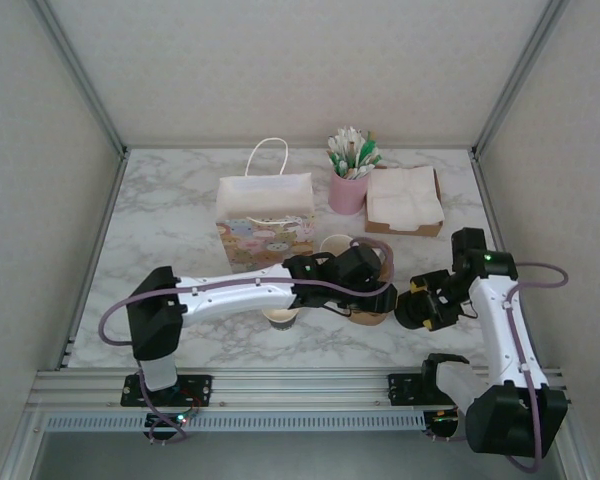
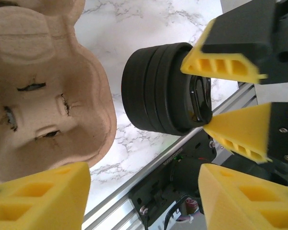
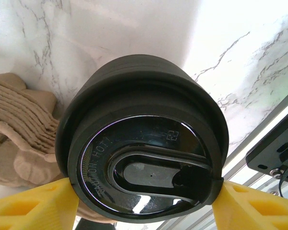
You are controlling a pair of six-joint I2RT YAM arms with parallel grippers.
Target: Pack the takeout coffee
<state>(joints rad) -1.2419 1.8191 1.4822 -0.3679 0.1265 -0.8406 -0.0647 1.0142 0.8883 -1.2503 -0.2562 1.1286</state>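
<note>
One small cream paper cup (image 1: 336,243), open-topped with a tan inside and no lid on it, stands upright near the middle of the marble surface (image 1: 180,220). I take it for the takeout coffee, though the left arm (image 1: 230,292) hides its lower half from my overhead camera. It sits just beside the right corner of the patterned gift bag (image 1: 265,225), with the pink holder (image 1: 347,192) behind it.

My left gripper (image 2: 144,187) is released: its yellow fingers (image 2: 38,196) stand wide apart with nothing between them, beside a brown pulp carrier (image 2: 48,86).

My right gripper (image 3: 144,206) is clenched on a stack of black lids (image 3: 144,143), with one yellow pad (image 3: 29,206) pressed against each side of its rim. The stack is tipped on its side, and its glossy top with the sip slot faces the right wrist camera.

From overhead, the cup lies just behind the left gripper, on its far side. It is also behind and to the left of the right gripper, touching neither. The stack is held toward the near edge, apart from the cup.
</note>
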